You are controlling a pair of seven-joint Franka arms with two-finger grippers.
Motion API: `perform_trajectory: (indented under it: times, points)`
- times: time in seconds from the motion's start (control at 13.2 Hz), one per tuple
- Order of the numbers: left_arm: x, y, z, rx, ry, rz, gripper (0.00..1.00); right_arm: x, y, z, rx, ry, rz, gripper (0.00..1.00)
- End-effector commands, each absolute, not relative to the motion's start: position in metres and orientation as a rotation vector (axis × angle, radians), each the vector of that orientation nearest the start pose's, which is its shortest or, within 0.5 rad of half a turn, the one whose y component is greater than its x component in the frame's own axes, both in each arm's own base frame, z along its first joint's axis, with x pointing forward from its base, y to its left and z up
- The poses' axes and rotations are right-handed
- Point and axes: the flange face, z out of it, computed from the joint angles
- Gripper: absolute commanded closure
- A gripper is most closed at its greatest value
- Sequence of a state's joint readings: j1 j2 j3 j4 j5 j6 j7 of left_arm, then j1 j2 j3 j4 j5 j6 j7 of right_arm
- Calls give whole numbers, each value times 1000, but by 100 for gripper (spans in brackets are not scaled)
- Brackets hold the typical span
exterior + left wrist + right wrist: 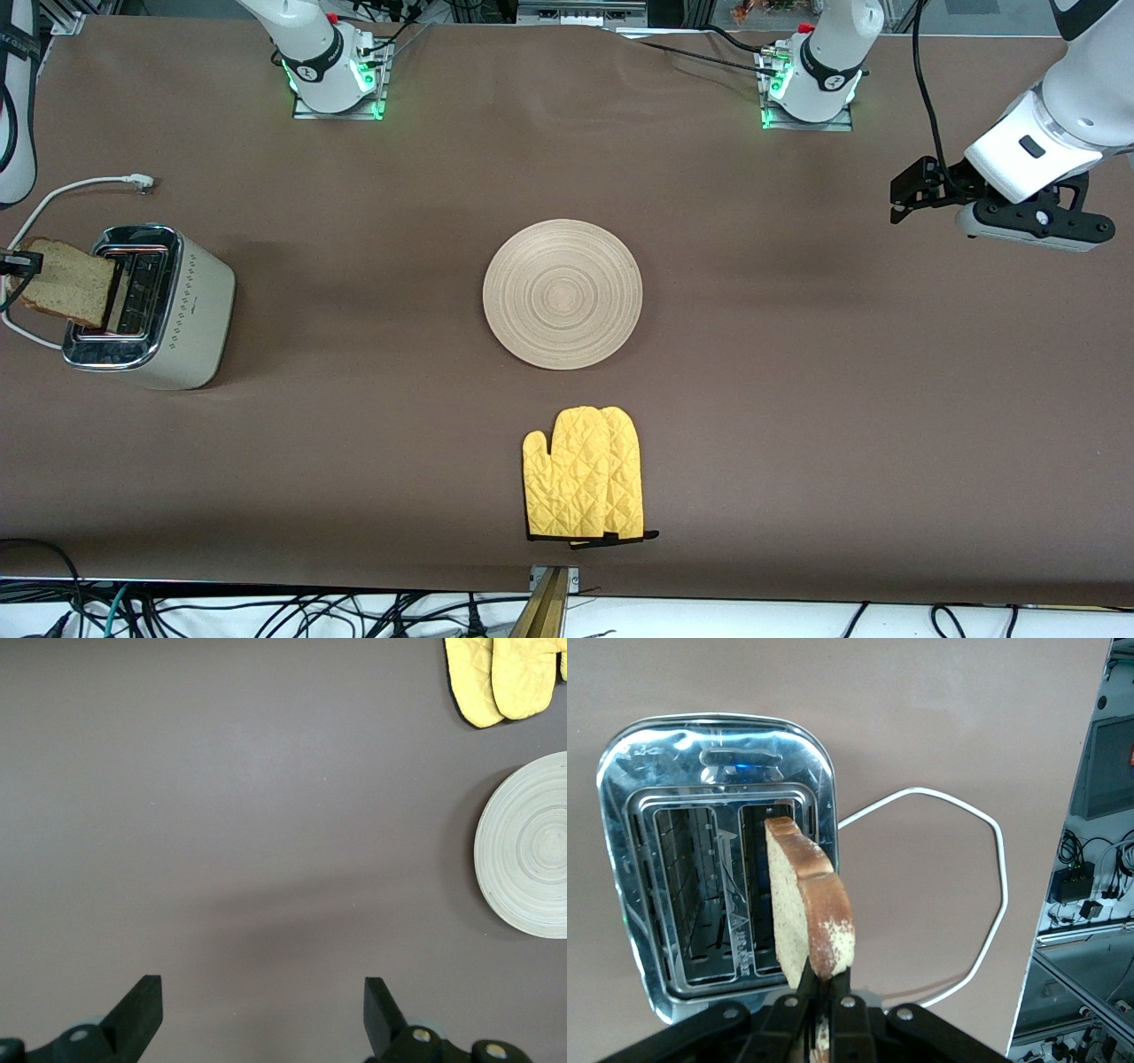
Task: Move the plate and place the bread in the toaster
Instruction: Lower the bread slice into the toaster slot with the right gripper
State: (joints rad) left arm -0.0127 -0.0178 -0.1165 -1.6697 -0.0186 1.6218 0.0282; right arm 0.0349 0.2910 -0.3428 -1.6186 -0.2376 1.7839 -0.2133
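The right gripper point(819, 1014) pinches the soft, crumbly bread point(804, 904) by its crust over the toaster point(168, 306), at the plate's point(563, 294) nine o'clock; the left gripper point(263, 1010) waits, fingers spread.

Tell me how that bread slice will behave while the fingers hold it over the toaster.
Probably light and fairly stiff: the bread, pinched at one edge by the right gripper, stands out without drooping. Likely crumbly, so a hard squeeze may tear it at the toaster.
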Motion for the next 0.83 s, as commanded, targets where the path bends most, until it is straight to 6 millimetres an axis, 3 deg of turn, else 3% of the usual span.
perform_trajectory:
  times: [0.0, 0.45, 0.53, 0.61, 0.68, 0.76]
  points:
    - [546, -76, 597, -3155, 240, 53, 0, 612, -191, 446, -3390, 50, 302, 100]
    - [546, -76, 597, -3154, 243, 53, 0, 625, -177, 412, -3321, 58, 310, 100]
    - [546, -77, 597, -3156, 243, 53, 0, 627, -174, 407, -3311, 58, 306, 93]
    - [546, -77, 597, -3156, 243, 53, 0, 627, -173, 407, -3308, 57, 304, 51]
    - [546, -77, 597, -3156, 243, 53, 0, 628, -170, 407, -3307, 51, 302, 1]
    - [546, -77, 597, -3156, 243, 53, 0, 628, -170, 409, -3308, 51, 297, 0]
